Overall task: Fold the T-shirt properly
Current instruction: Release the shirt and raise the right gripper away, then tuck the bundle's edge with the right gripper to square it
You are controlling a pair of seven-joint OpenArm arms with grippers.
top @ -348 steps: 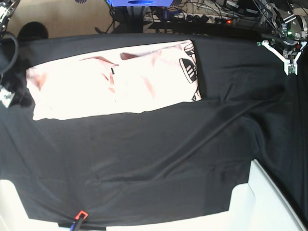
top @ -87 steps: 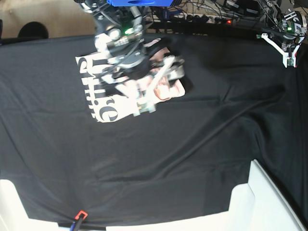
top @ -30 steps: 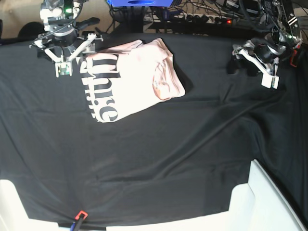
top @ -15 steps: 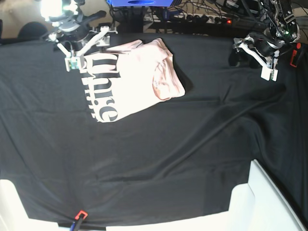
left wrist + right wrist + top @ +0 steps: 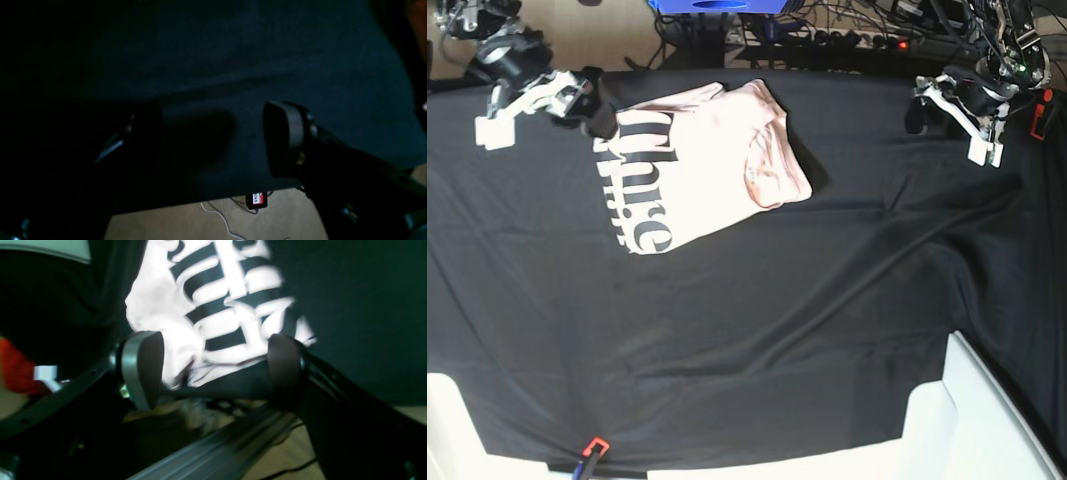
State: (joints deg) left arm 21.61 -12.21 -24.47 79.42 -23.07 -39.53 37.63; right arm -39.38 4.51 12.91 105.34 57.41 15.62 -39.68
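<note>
T-shirt: the T-shirt [image 5: 697, 165] is lying folded into a compact bundle on the far left part of the table cloth [image 5: 757, 330], slightly askew, with the black lettering facing up along its left half and a plain pink flap folded over on its right.

Right gripper: the right gripper [image 5: 537, 105] is hovering at the far left corner, just beside the shirt's left edge; in the right wrist view its jaws are standing wide apart with nothing between the pads [image 5: 146, 368], the lettered cloth [image 5: 220, 306] lying below and beyond them.

Left gripper: the left gripper [image 5: 952, 120] is sitting over the bare cloth at the far right, well apart from the shirt; its wrist view is showing the fingertips [image 5: 283, 136] spread wide over the dark cloth [image 5: 233, 66], gripping nothing.

Step in hand: judging by the layout, the folding itself is looking largely finished, and both arms are standing clear of the bundle, neither one touching it.

Next move: the bundle is lying crooked with a rumpled right flap, so any further move would be calling for a light tidy-up of that edge, or simply for both arms parking away from the shirt.

Risk: the right gripper is sitting close enough that a low sweep could be dragging the left edge and undoing the fold.
</note>
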